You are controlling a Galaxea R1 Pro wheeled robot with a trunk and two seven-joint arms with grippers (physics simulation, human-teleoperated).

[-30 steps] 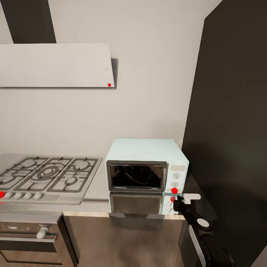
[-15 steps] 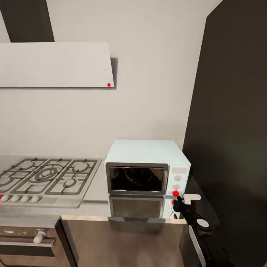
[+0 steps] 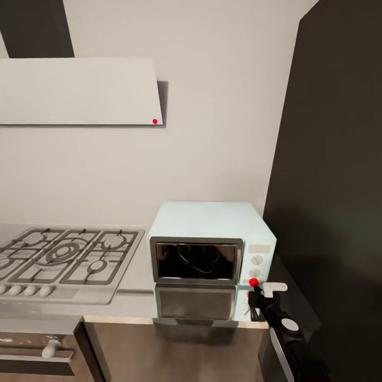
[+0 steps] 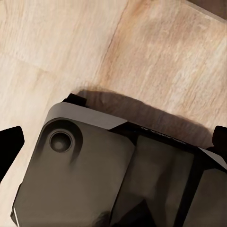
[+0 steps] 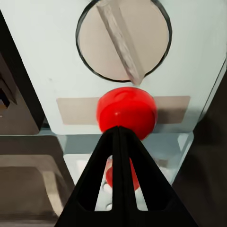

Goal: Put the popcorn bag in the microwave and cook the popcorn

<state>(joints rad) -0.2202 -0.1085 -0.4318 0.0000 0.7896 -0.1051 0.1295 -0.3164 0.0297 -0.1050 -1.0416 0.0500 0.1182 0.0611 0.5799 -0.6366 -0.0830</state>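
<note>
Right pincer (image 5: 119, 135) at microwave (image 3: 204, 220) button (image 5: 126, 110)

Right gripper (image 3: 256, 289) fingers at red button (image 3: 253, 281) on microwave (image 3: 211, 249); door closed; hob (image 3: 63, 255) beside.

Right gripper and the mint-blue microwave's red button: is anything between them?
Nothing visible. In the right wrist view the shut black fingers of the right gripper point straight at the round red button on the pale mint-blue microwave, their tips at or nearly on it. Contact itself cannot be told.
</note>
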